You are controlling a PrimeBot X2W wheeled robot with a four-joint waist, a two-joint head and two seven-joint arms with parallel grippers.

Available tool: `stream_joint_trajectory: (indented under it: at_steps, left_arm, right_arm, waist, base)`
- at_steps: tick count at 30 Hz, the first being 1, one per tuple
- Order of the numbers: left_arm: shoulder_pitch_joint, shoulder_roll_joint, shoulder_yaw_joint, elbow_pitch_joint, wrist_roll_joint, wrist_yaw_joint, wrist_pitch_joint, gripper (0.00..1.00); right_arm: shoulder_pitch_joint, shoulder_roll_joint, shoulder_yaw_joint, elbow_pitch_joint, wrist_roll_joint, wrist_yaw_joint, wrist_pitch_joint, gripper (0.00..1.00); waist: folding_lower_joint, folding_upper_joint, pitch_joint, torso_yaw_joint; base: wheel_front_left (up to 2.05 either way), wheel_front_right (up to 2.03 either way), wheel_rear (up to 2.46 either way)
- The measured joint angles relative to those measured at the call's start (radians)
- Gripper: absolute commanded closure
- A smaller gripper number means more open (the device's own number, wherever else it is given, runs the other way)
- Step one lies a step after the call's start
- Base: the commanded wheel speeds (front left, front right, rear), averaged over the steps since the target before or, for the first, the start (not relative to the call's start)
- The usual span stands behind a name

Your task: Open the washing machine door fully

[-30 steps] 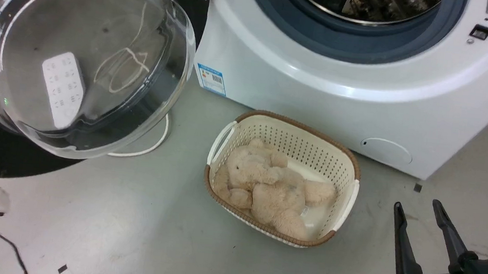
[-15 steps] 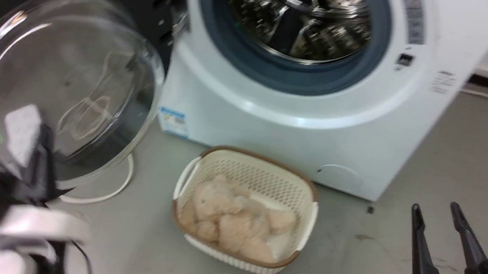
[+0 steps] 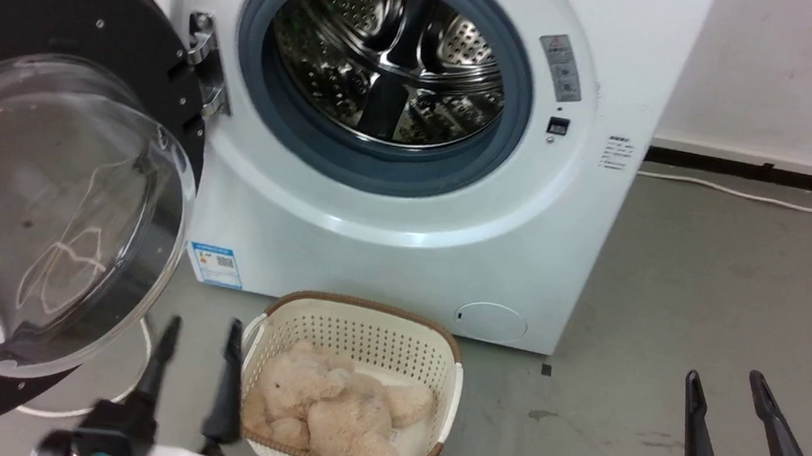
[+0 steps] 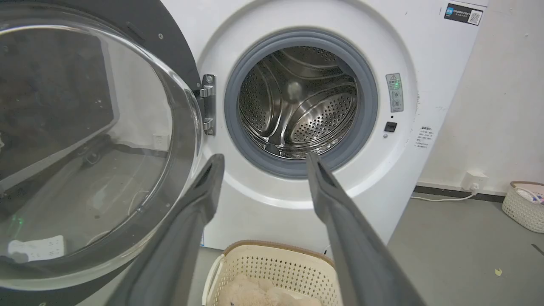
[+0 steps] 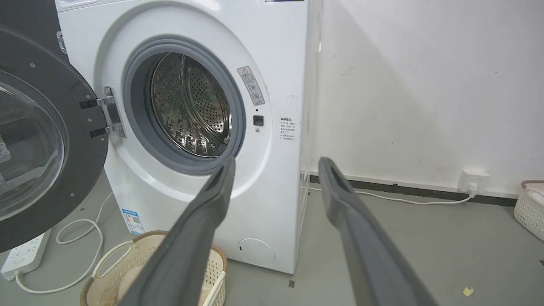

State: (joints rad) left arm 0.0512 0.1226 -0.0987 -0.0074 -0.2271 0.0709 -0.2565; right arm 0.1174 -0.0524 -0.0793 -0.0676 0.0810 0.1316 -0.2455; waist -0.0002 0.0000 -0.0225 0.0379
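One bear point(image 3: 328, 414) lies in basket point(image 3: 366, 328) before washing machine point(image 3: 388, 263).

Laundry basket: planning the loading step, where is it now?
In the head view the laundry basket sits on the floor before the washing machine, just right of the left gripper.

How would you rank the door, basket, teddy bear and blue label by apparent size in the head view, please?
1. door (nearest the camera, so enlarged)
2. basket
3. teddy bear
4. blue label
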Motion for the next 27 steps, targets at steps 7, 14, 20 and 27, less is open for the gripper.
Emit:
stream_joint_trajectory:
  at_steps: [7, 14, 20, 27]
  left_arm:
    - [0.051, -0.02, -0.057, 0.013, 0.044, 0.013, 0.0, 0.0]
    - [0.051, -0.026, -0.072, 0.056, 0.064, 0.016, 0.0, 0.0]
    - [0.047, -0.026, -0.073, 0.08, 0.072, 0.023, 0.0, 0.0]
    - [0.044, -0.026, -0.078, 0.093, 0.077, 0.026, 0.0, 0.0]
  right_arm:
    - [0.022, 0.0, 0.0, 0.02, 0.006, 0.0, -0.003, 0.0]
    - [0.042, 0.0, 0.01, 0.033, -0.005, 0.0, -0.004, 0.0]
    - [0.041, 0.0, 0.009, 0.038, -0.038, 0.0, -0.007, 0.0]
    - [0.04, 0.0, 0.002, 0.04, -0.053, 0.0, -0.007, 0.0]
  waist:
    - [0.0, 0.0, -0.013, -0.015]
    - [0.0002, 0.0, -0.013, -0.012]
    - [0.0002, 0.0, -0.012, -0.019]
    - [0.0002, 0.0, -0.009, -0.02]
  base:
    - [0.0, 0.0, 0.0]
    - [0.0, 0.0, 0.0]
    - [0.0, 0.0, 0.0]
    - [0.0, 0.0, 0.0]
